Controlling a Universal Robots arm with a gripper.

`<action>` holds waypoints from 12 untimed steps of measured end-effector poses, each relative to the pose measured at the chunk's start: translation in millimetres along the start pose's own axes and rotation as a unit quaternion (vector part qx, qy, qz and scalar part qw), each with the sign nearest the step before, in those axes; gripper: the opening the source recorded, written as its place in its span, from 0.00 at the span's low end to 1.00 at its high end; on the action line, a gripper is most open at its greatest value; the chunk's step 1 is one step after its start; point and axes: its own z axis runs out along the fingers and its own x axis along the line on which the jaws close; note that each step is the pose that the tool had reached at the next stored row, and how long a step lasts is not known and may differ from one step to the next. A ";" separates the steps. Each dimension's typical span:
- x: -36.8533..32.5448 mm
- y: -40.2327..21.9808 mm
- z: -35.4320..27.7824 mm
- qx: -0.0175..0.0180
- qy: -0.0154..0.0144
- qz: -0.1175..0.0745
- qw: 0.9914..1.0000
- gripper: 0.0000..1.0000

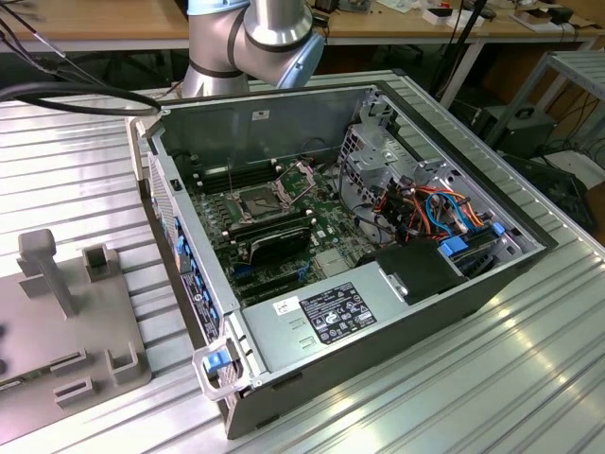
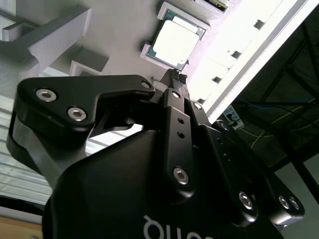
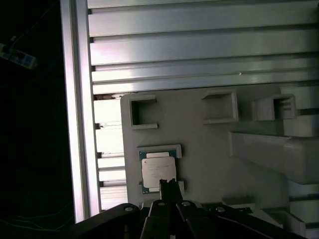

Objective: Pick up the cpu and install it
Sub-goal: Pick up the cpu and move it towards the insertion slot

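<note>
Cpu (image 3: 158,172) is not picked up yet. We see it lying flat, metal top up, in its nest on the grey plate (image 3: 209,154). Gripper (image 3: 169,185) hangs right over one edge of the cpu in both wrist views. Its jaws are narrow, tips together or nearly so, and they hold nothing. The tips are above the chip and don't touch it.

In the exterior view the plate sits at about 8 o'clock from the case (image 1: 284,104), well apart from the socket (image 1: 260,200). The socket is at about 10 o'clock from the case middle and looks empty to us. We judge the task barely started, with both pick and install left.

Counts: one cpu, one gripper, one arm (image 1: 255,38), one plate, one case, one socket. In the first wrist view we also count three empty U-shaped holders (image 3: 143,113) on the plate.
</note>
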 end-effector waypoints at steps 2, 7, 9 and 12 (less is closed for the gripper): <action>0.1 -0.1 0.3 0.000 0.000 0.000 1.000 0.11; -0.1 -1.0 1.9 0.000 0.000 0.000 1.000 0.11; 0.0 -2.0 2.9 0.000 0.000 0.000 1.000 0.11; 0.0 -2.7 3.8 0.000 0.000 0.000 1.000 0.11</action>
